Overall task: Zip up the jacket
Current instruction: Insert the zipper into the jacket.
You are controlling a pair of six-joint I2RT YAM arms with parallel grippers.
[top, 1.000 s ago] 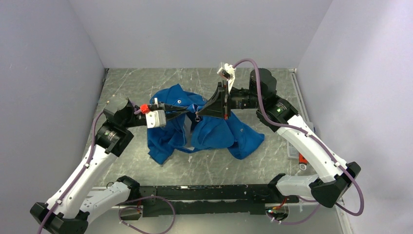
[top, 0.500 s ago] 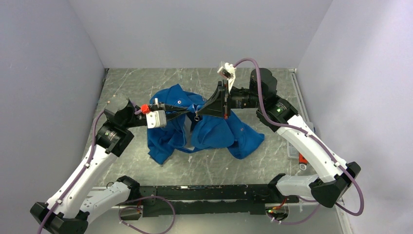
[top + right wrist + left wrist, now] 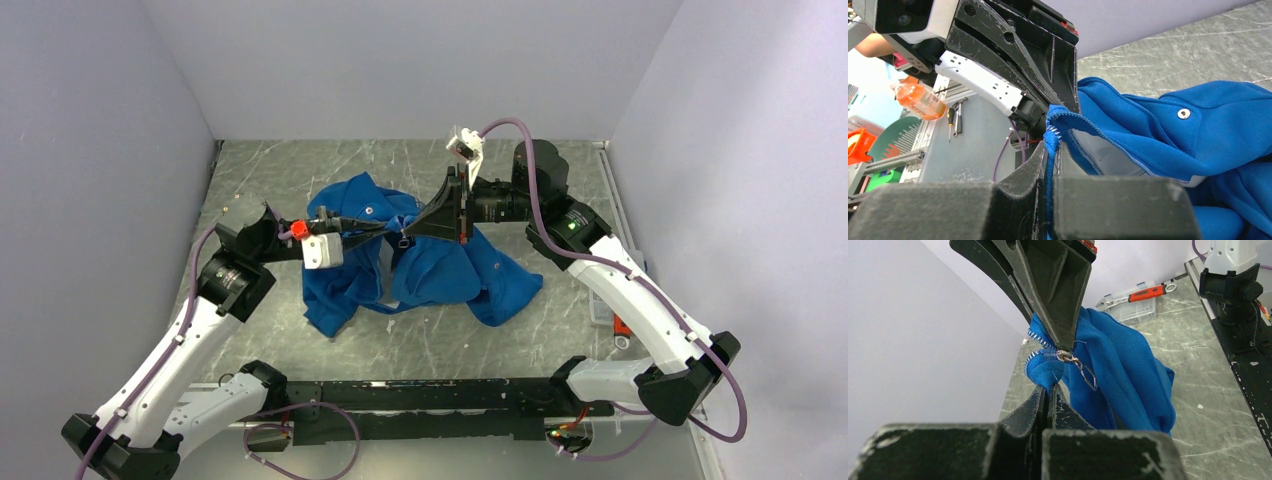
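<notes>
Dead centre, basically nothing's moved this past second. The left gripper and right gripper stay pinched shut on the jacket at its zipper ends, and the slider hasn't travelled, so I'd guess they're still aligning.

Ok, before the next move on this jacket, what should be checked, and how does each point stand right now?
1. Grip of left gripper on jacket edge: ok, shut on fabric.
2. Grip of right gripper beside the teeth: ok, shut on fabric.
3. Access to slider: ok, pull tab hangs free.
4. Both tooth rows seated in slider: cannot tell.
5. Front zipped: not ok, lining shows.
</notes>
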